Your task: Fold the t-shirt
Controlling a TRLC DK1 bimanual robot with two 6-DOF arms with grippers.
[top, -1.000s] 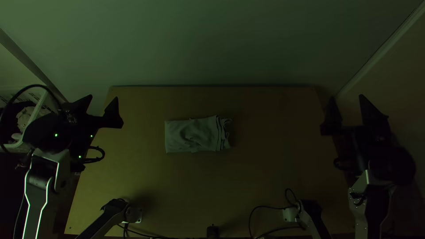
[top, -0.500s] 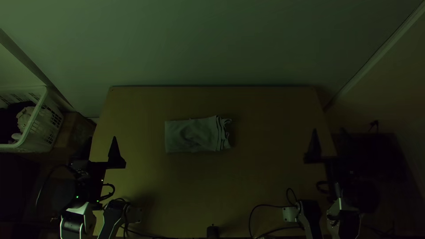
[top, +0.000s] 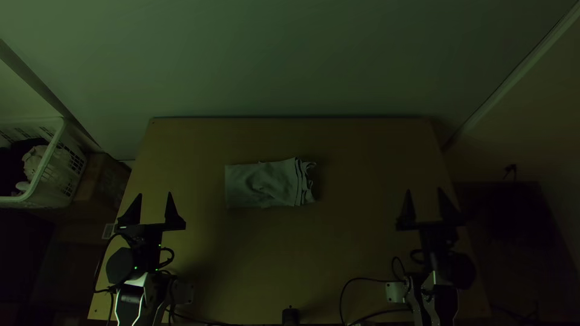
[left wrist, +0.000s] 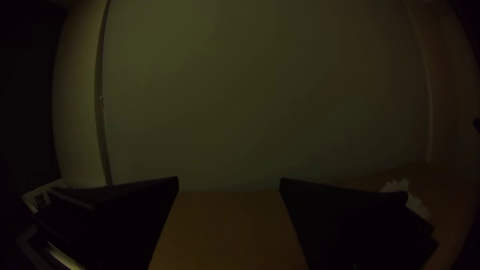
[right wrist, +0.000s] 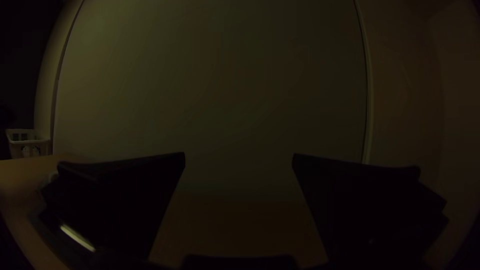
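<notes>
We show the folded t-shirt [top: 260, 185] on the bench [top: 344, 241] between, and apart from, the spread jaws of our left gripper [top: 154, 194] and right gripper [top: 424, 190].

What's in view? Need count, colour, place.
folded cloth t-shirt: 1, grey-green, mid-table, left of centre
rectangular wooden table: 1, light brown, centre
slatted plastic basket: 1, white, left of table, cloth inside
boxy brown object: 1, brown, beside basket
flat wall: 1, pale, behind table
small cylindrical object: 1, black, near edge, middle
thin cables: several, black, near edge
left gripper: 1, black, table's left side, open
right gripper: 1, black, right side, open
</notes>
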